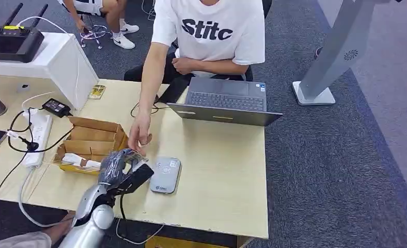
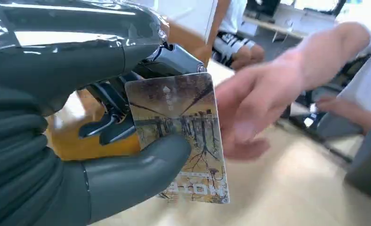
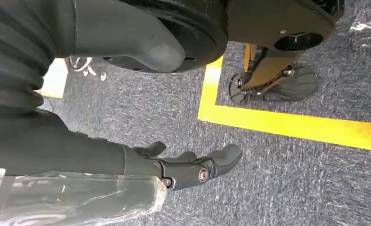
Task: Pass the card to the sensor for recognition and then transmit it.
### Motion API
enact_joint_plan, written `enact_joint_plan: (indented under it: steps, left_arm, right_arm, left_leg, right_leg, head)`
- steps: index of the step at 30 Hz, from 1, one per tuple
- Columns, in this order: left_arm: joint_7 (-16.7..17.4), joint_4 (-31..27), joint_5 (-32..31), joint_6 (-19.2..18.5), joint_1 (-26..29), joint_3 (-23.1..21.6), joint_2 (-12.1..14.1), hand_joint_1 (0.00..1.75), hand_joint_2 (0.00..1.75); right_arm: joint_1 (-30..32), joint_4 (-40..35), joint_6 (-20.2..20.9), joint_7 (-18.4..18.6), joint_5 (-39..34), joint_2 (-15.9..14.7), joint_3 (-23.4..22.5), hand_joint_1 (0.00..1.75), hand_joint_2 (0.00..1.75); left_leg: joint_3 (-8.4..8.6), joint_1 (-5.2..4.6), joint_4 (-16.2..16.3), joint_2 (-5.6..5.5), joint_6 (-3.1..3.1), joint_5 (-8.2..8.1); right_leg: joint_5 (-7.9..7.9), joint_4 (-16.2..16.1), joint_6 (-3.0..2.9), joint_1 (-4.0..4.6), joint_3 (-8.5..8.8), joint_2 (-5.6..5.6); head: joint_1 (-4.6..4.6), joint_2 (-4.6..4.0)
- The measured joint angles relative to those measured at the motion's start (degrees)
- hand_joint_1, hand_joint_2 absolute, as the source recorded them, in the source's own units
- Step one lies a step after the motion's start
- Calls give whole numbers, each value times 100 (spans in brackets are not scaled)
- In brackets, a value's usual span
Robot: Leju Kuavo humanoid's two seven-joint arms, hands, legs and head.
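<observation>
Left hand (image 2: 75, 141) pinched our card (image 2: 183, 136) by one edge near the table's front edge; we judged it thin, stiff, slick. Right hand (image 3: 183, 167) hung empty, fingers apart.

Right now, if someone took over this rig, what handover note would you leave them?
Left hand: holds the card between thumb and fingers, raised beside the grey sensor on the table.
Right hand: hangs over the carpet, fingers apart, holding nothing.
A person's hand reaches toward the card and looks about to take it; contact is too blurred to tell.
Done: card picked up. Whether the sensor read it cannot be told.
Left: finish the handover.
</observation>
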Motion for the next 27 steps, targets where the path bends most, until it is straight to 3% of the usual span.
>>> enact_joint_plan:
  steps: [7,13,20,21,22,23,24,27]
  left_arm:
    - [50,-1216,94,-308,-156,28,635,175,175]
    - [125,-1783,65,-356,-427,92,1128,175,175]
    - [223,-1999,111,-234,-623,232,1300,175,175]
    - [229,-2012,124,-183,-637,247,1296,47,175]
    - [232,-2017,146,-120,-650,267,1289,47,175]
    - [245,-2021,170,-48,-654,286,1285,0,175]
    - [247,-2030,203,93,-653,315,1268,0,0]
    - [315,-2067,313,440,-666,444,1154,0,0]
  right_arm:
    - [23,2,0,-57,-109,0,0,0,175]
    - [31,2,2,-92,-146,0,0,0,175]
    - [32,2,-2,-101,-166,0,0,0,175]
    - [32,2,-13,-105,-173,0,0,0,175]
    - [32,2,-20,-107,-183,0,0,0,175]
    - [32,2,-31,-107,-186,0,0,0,175]
    - [32,2,-57,-105,-194,0,0,0,175]
    - [32,2,-87,-92,-203,0,0,0,175]
  left_leg:
    - [0,0,0,0,-1,1]
    - [0,0,0,0,-3,2]
    - [0,-1,0,1,-3,2]
    - [0,-1,0,2,-3,2]
    - [0,-1,0,3,-3,2]
    - [0,-1,0,5,-3,1]
    - [0,-1,0,6,-3,1]
    - [-1,-1,0,1,-3,1]
  right_leg:
    - [0,2,0,1,0,0]
    - [0,5,-1,1,1,1]
    - [1,5,-1,0,0,3]
    - [1,5,-1,0,-1,4]
    - [1,5,-1,0,-2,6]
    - [1,5,-1,0,-4,8]
    - [1,5,-1,0,-5,9]
    - [0,5,-1,0,-5,3]
  head:
    - [2,0]
    - [2,0]
    - [4,0]
    - [2,0]
    - [2,0]
    - [2,0]
    - [0,0]
    - [2,0]
